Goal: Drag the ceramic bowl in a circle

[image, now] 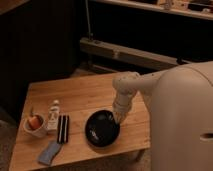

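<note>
Currently the gripper (119,117) is seen at the upper-right rim of the black ceramic bowl (101,130) held above the counter (85,95); open or closed cannot be told.

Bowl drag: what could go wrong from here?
1. The bowl hangs in the grip near the table's front edge; an arc swinging further forward could send it off.
2. The black bar lies close beside it; a wide arc could knock it into the tube and cup.
3. The gripper is at one spot on the rim only, so the bowl may slip free.
</note>
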